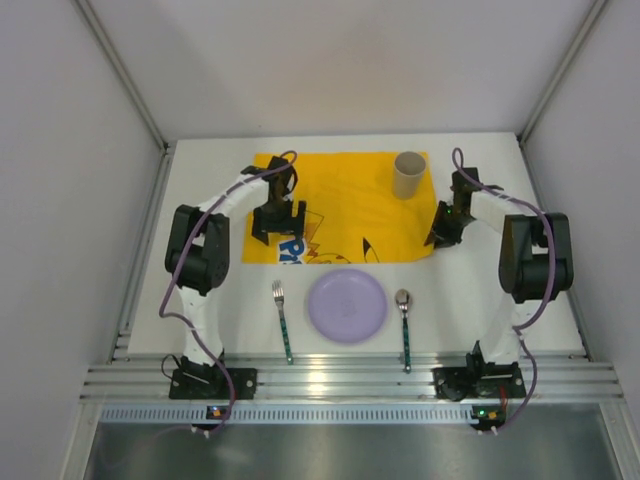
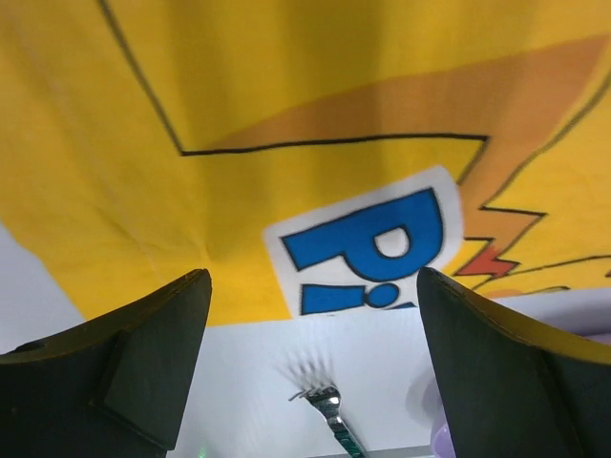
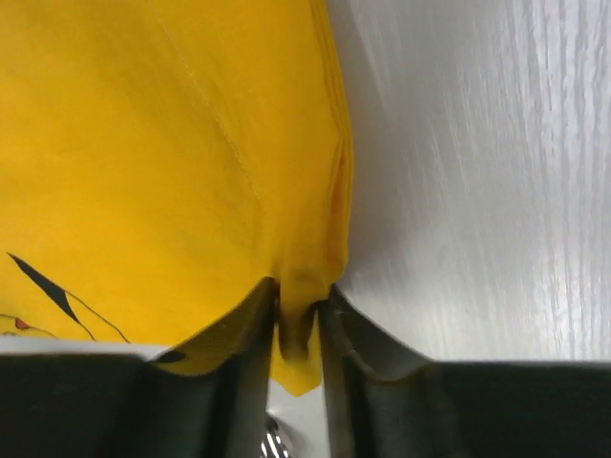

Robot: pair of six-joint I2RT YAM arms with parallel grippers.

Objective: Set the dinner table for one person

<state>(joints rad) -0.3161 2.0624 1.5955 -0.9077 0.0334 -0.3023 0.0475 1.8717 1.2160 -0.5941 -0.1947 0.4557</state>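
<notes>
Yellow placemat (image 1: pixel 340 205) lies crosswise on the counter (image 1: pixel 455 300); the right claw (image 3: pixel 301 310) pinches its near right corner, and the left claw (image 2: pixel 315 277) gapes empty above its near edge.

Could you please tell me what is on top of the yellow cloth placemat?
A beige cylindrical cup stands on the yellow placemat, upright near its far right corner. The white tabletop beneath it is hidden.
</notes>
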